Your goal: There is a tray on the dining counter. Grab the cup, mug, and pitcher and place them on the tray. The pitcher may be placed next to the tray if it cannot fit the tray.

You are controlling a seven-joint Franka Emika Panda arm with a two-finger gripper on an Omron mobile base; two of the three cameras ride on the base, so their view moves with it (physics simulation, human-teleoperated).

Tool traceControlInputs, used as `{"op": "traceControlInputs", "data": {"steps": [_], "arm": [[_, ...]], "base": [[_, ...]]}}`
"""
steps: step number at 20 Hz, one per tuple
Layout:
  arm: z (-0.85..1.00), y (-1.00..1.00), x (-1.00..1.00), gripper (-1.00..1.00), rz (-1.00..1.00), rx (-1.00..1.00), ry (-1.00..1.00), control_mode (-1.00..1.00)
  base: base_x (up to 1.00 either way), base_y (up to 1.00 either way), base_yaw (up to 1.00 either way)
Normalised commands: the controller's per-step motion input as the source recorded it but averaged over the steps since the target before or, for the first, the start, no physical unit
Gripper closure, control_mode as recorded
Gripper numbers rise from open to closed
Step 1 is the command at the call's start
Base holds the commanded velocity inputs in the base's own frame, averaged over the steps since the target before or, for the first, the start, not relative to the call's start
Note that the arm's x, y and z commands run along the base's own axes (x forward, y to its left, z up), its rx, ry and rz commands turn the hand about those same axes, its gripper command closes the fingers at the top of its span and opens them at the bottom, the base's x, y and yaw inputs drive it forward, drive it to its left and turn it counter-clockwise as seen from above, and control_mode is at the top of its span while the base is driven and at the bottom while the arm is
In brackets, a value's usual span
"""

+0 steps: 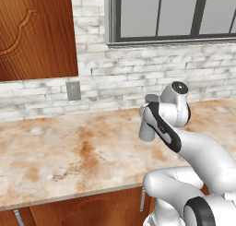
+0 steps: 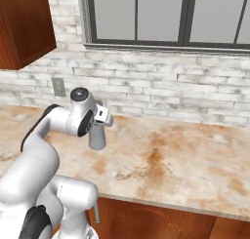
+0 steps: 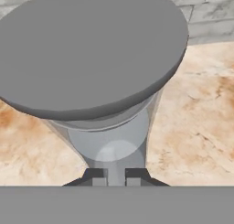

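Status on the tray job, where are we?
Nothing looks finished from here: no item sits on a tray in these views. In hand: the gripper is shut on the neck of the tall grey cylindrical pitcher, which stands on the beige rust-veined marble counter below the window. Left: carry the pitcher to the tray, then check cup and mug.

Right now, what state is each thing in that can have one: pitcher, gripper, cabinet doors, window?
pitcher: upright on the marble counter, gripped at its narrow neck.
gripper: shut on the pitcher, fingertips either side of the neck.
upper cabinet door: closed.
lower cabinet door: closed.
window: closed as far as the frame shows.
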Motion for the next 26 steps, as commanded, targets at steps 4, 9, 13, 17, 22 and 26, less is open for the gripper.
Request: {"op": "traceControlInputs", "data": {"steps": [4, 9, 13, 17, 22, 26], "arm": [[0.30, -0.10, -0.40, 1.00, 0.00, -0.06, -0.07, -1.00], [0.42, -0.31, -0.59, 1.00, 0.00, -0.07, -0.02, -1.00], [0.37, -0.31, -0.58, 1.00, 0.00, -0.01, 0.00, -1.00], [0.30, -0.12, -0.59, 1.00, 0.00, 0.00, 0.02, -1.00], [0.25, 0.00, -0.53, 1.00, -0.04, 0.00, 0.03, -1.00], [0.09, 0.00, -0.31, 1.00, -0.02, 0.00, 0.00, -1.00]], "base": [[0.00, 0.00, 0.00], [0.00, 0.00, 0.00], [0.00, 0.00, 0.00], [0.00, 0.00, 0.00], [0.00, 0.00, 0.00], [0.00, 0.00, 0.00]]}}
